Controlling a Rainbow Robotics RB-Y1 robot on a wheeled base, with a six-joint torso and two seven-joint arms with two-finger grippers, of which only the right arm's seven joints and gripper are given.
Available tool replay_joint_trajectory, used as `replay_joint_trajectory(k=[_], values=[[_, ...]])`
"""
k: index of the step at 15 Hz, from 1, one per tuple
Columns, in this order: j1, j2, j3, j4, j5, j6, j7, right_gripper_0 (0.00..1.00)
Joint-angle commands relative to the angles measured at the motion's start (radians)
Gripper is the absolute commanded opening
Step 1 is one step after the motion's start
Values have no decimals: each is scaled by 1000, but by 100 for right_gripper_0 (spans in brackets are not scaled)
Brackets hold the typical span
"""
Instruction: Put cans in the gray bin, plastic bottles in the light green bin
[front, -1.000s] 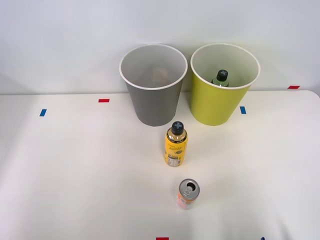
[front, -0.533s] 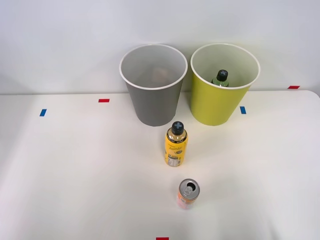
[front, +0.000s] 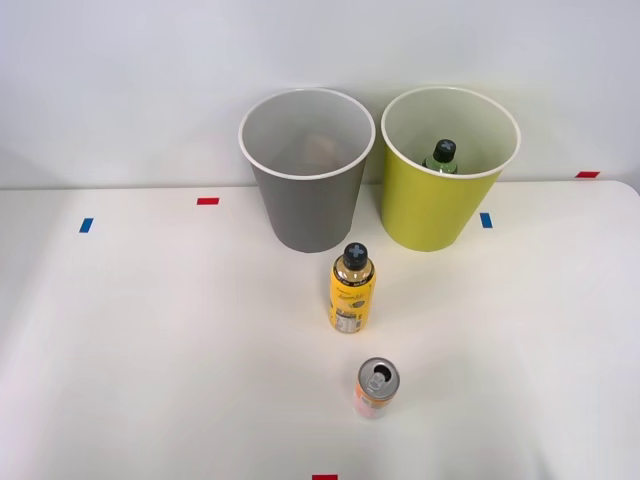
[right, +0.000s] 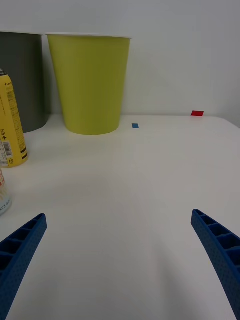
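Your can (front: 377, 388) stands upright on the white desk (front: 150, 340), long axis vertical, its silver top and pull-tab hole facing up, orange-pink body below; it sits near the desk's front edge, at about 5 o'clock from the yellow bottle (front: 351, 290). That bottle also stands upright, black cap up, its body smooth and printed. At 12 o'clock from it rise the two tall, round, tapered plastic bins with white rims: the gray bin (front: 307, 170) on the left and the light green bin (front: 448, 168) on the right, just beside each other near the back wall. Inside the light green bin a green bottle (front: 441, 157) shows its black cap. Small red and blue tape marks (front: 207, 201) dot the desk. Your right pincer (right: 120, 260) is released, its blue ribbed fingers (right: 220, 250) spread wide over bare desk, with the can and yellow bottle off to one side. Wide clear surface lies at 3 and 9 o'clock of the can.
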Motion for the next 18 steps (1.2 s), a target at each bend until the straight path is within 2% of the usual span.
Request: replay_joint_trajectory(k=[1,18], values=[[0,0,0,0,0,0,0,100],[0,0,0,0,0,0,0,100]])
